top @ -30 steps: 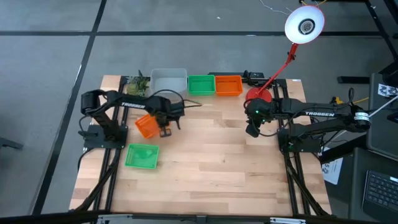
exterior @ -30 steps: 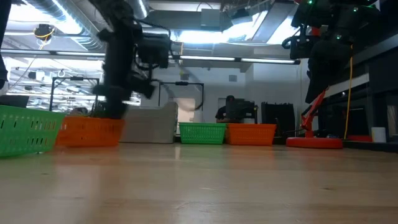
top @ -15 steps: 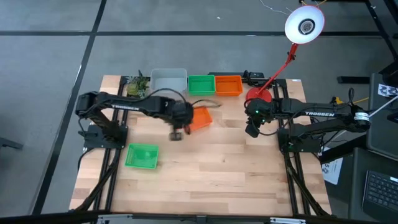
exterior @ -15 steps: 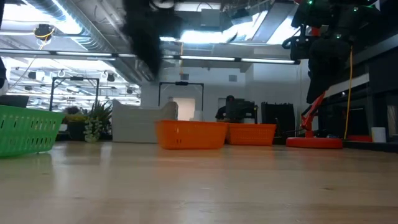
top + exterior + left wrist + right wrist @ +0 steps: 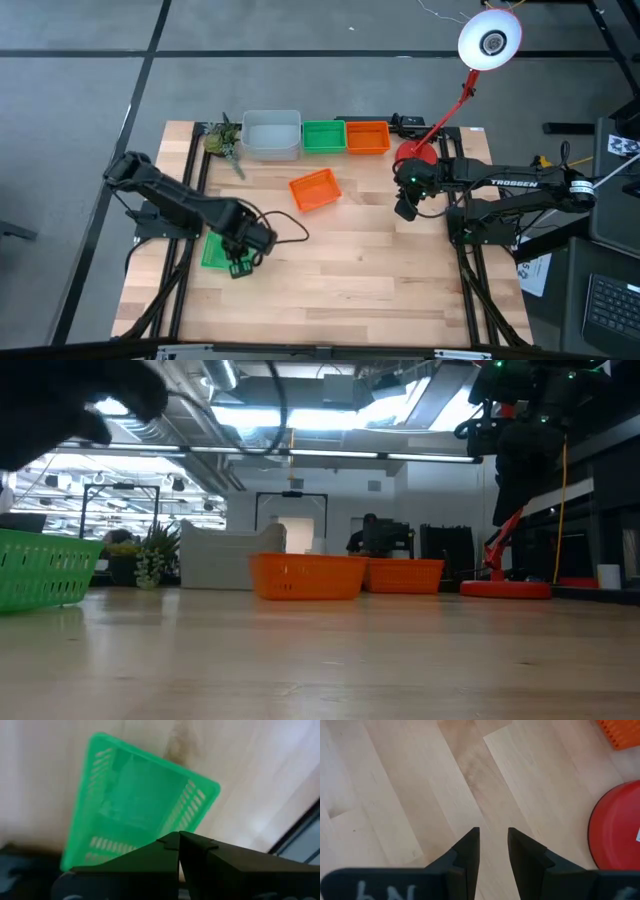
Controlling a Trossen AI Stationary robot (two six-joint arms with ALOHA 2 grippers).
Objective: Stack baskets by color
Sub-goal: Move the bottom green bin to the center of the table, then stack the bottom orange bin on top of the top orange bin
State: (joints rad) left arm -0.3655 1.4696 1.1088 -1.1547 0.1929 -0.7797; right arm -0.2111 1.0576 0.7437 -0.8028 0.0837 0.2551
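Observation:
A loose orange basket (image 5: 315, 190) (image 5: 305, 575) rests on its bottom at mid-table. A green basket (image 5: 212, 252) (image 5: 140, 800) (image 5: 40, 570) sits near the left edge, partly hidden under my left arm. My left gripper (image 5: 240, 265) (image 5: 179, 840) hovers above this green basket's right end, pointing down, shut and empty. A pale grey basket (image 5: 272, 135), a green one (image 5: 323, 136) and an orange one (image 5: 367, 137) stand in a row along the far edge. My right gripper (image 5: 405, 212) (image 5: 493, 850) hangs open above bare wood at the right.
A red lamp base (image 5: 415, 155) (image 5: 617, 825) stands just beyond my right gripper, with its arm rising to a white lamp head (image 5: 490, 40). A small plant (image 5: 225, 140) sits at the far left, beside the grey basket. Bare wood lies across the near half of the table.
My left gripper, shut throughout, went toward the table's right edge with the orange basket, which slid along the table from the left to the middle. The gripper then swung back toward the near left and now hangs over the green basket. The orange basket stays behind.

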